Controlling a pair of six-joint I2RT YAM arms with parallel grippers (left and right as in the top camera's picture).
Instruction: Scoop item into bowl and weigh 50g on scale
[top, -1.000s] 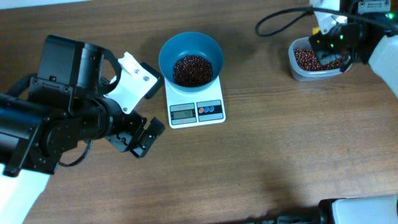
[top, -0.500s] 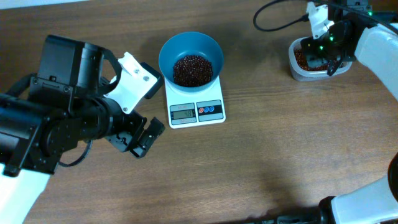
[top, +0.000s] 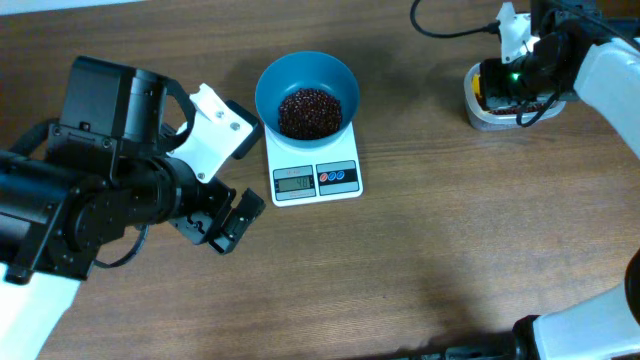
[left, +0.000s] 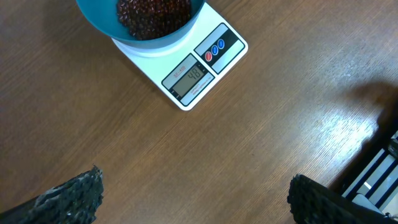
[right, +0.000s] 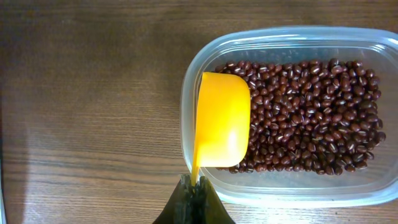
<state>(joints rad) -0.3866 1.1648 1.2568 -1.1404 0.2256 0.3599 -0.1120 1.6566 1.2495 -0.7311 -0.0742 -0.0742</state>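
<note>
The teal-blue bowl (top: 306, 92) stands on the white scale (top: 315, 175) and holds a heap of dark red-brown beans (top: 308, 110); bowl (left: 99, 18) and scale (left: 199, 71) also show in the left wrist view. More beans (right: 311, 112) fill a clear tub (right: 273, 186) at the back right (top: 478, 112). My right gripper (right: 194, 186) is shut on the handle of a yellow scoop (right: 222, 118), which sits turned over, its back up, on the beans at the tub's left side. My left gripper (left: 193, 199) is open and empty above bare wood, left-front of the scale.
A black cable (top: 450, 30) loops in the air from the right arm's wrist. The left arm's bulky black and white body (top: 120, 170) covers the table's left side. Something dark lies at the right edge of the left wrist view (left: 379, 168).
My right gripper has shifted left over the tub and turned the scoop over onto the beans at its left side. The left arm, bowl and scale have not moved.
</note>
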